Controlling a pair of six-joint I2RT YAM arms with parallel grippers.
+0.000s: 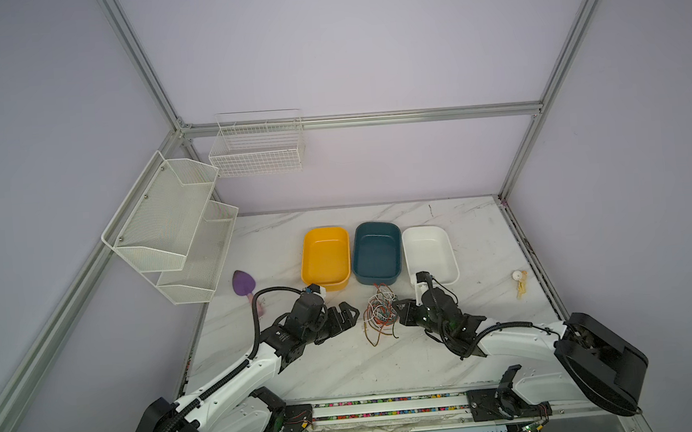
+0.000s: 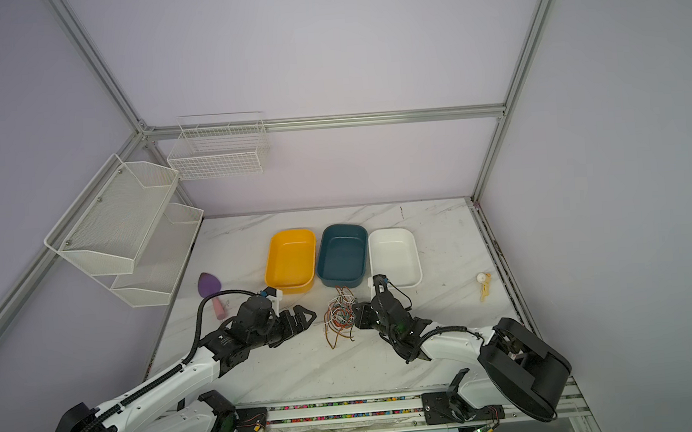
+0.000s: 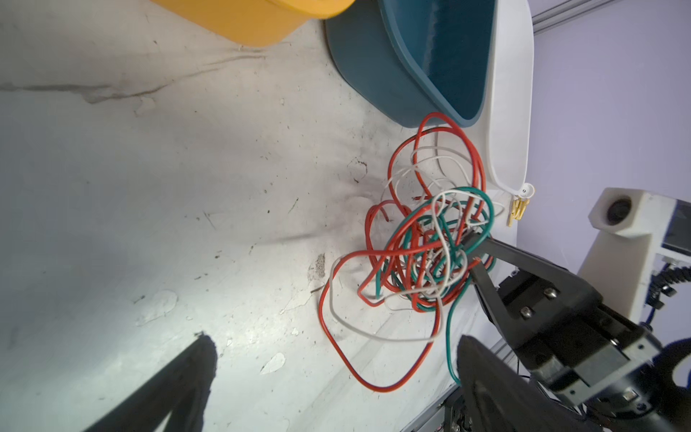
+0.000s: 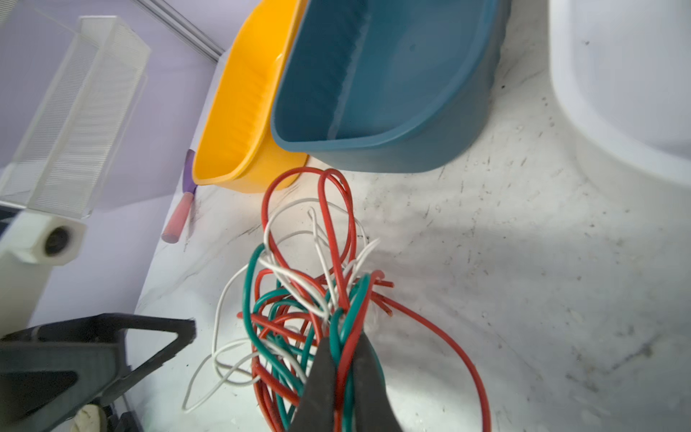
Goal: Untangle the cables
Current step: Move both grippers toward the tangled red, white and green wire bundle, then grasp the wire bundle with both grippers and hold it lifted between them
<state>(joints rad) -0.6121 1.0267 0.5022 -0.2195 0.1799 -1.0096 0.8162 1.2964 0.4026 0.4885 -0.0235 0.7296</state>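
Pinching cables (image 4: 299, 306): right gripper (image 4: 342, 340), wrist-view only.

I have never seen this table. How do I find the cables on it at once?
On the marble table, a teal tub stands between a yellow tub and a white tub. In front of it lie the cables, the only loose knot of thin red, white and green wires.

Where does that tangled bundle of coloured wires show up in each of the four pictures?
In a top view the cables lie lower centre, just in front of the blue tub.
In a top view the cables again, slightly left of centre.
Left wrist view: cables in the picture's right half.
Right wrist view: lower middle, pinched by the right gripper.
Shared landmark: the blue tub.
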